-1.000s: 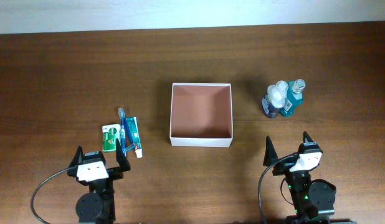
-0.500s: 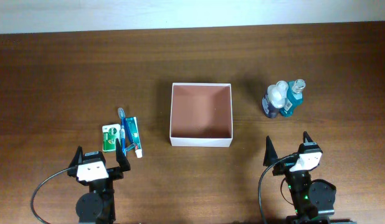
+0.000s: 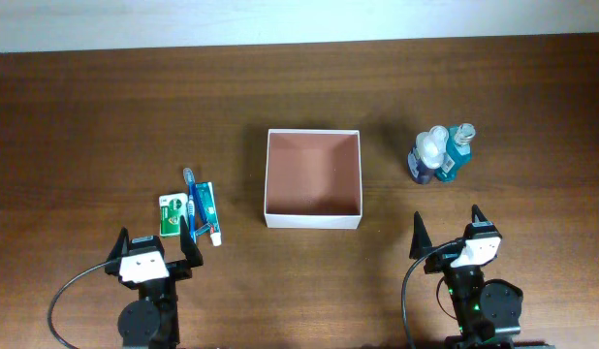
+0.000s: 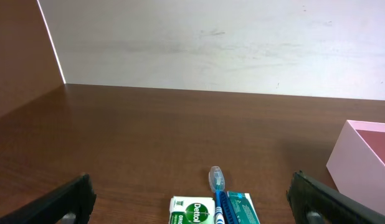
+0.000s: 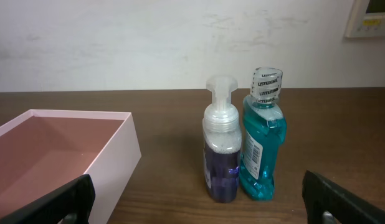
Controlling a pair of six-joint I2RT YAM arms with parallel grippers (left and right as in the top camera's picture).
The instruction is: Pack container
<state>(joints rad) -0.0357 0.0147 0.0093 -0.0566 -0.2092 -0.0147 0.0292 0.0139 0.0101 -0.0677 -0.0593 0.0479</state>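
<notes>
While both grippers are held with fingers spread wide apart and empty, the shallow square white-walled container (image 3: 313,178) with a reddish-brown inside is seen at the centre of the brown wooden table (image 3: 86,116). The left gripper (image 3: 156,239) is placed at its 8 o'clock and the right gripper (image 3: 447,223) at 4 o'clock. A green soap box (image 3: 171,214), blue toothbrush (image 3: 191,194) and blue-white toothpaste tube (image 3: 207,210) are grouped at 9 o'clock. A purple pump bottle (image 3: 427,160) and teal mouthwash bottle (image 3: 457,155) are stood side by side at 3 o'clock.

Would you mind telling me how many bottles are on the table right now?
2. The purple pump bottle and the blue mouthwash bottle stand side by side, right of the box. Nothing seems to hide another.
</notes>
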